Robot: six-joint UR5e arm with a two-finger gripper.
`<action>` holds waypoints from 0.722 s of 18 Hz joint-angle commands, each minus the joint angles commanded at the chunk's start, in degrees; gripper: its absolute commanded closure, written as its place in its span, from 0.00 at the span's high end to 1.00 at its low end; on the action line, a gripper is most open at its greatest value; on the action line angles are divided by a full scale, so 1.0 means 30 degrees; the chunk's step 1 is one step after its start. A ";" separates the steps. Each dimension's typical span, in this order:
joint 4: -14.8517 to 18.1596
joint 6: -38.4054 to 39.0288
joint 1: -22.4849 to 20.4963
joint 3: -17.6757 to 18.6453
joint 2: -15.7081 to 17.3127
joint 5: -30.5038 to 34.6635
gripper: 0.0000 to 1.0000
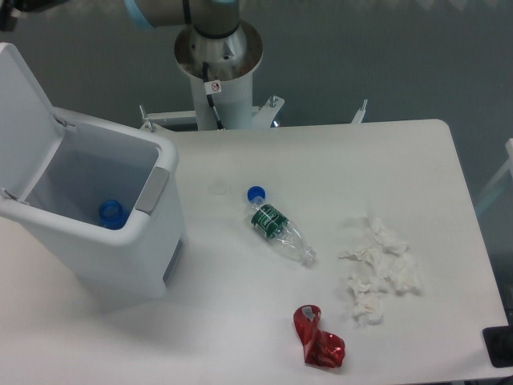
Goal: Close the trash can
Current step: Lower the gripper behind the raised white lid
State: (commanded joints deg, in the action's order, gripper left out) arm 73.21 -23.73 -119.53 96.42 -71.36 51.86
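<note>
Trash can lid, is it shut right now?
No, the lid stands upright, leaving the trash can open with a blue object visible inside.
</note>
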 joint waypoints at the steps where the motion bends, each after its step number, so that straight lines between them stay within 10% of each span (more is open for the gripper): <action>1: -0.0087 0.0000 0.0029 -0.0029 -0.0088 -0.0029 0.00; 13: -0.1612 0.0381 0.0352 -0.1377 -0.2315 0.0175 0.00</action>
State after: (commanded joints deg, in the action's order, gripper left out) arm 68.38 -22.59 -118.48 92.29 -78.31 52.38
